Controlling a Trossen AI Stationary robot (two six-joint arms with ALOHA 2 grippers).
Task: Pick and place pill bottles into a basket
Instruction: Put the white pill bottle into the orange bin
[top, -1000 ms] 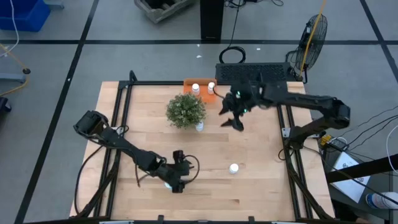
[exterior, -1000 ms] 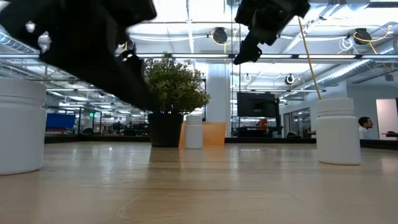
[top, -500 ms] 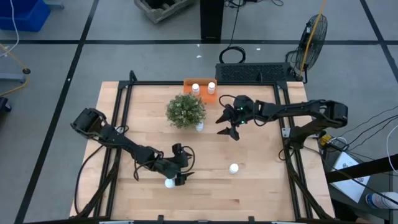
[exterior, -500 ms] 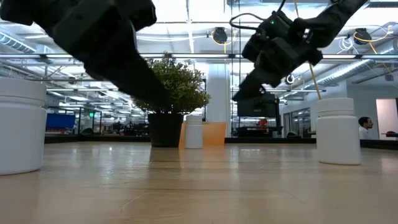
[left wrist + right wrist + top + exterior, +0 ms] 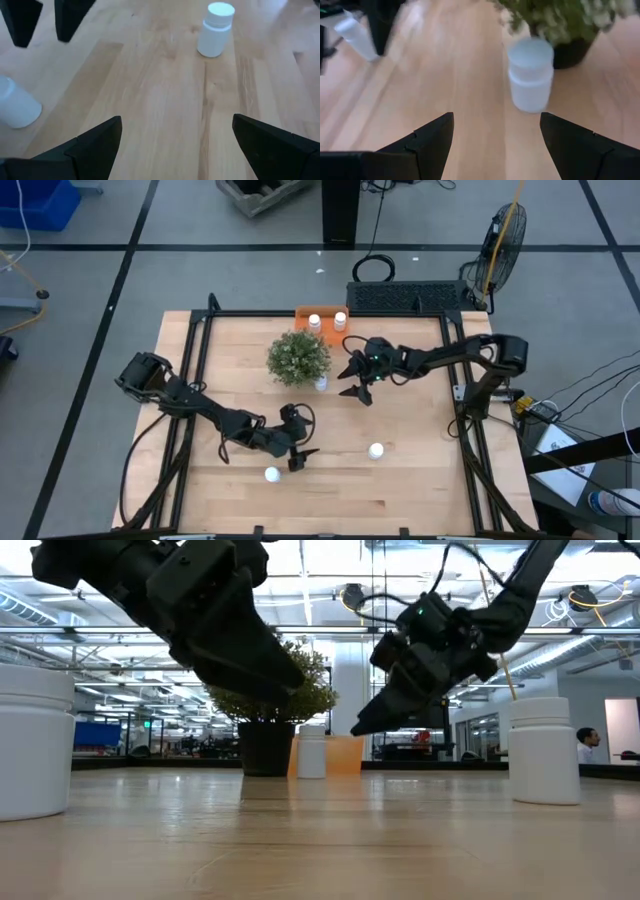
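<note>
The orange basket [image 5: 300, 312] sits at the table's far edge with two white pill bottles [image 5: 314, 321] standing in it. Three more bottles stand upright on the table: one beside the plant [image 5: 321, 384] [image 5: 530, 80], one toward the near right [image 5: 376, 450] [image 5: 215, 30], and one near the front edge [image 5: 271, 474]. My left gripper [image 5: 298, 457] [image 5: 177, 145] is open and empty, between the two near bottles. My right gripper [image 5: 352, 387] [image 5: 495, 145] is open and empty, just right of the bottle beside the plant and pointing at it.
A bushy green potted plant [image 5: 298, 357] stands just behind the bottle that my right gripper faces, its pot [image 5: 575, 50] close beside it. Bare wood lies between the two grippers. A black frame runs along the table's left and right sides.
My left gripper has moved off the front bottle, toward the right and far side; that bottle stands uncovered where it was. My right gripper has come down and toward the table's left, nearer the bottle beside the plant.
</note>
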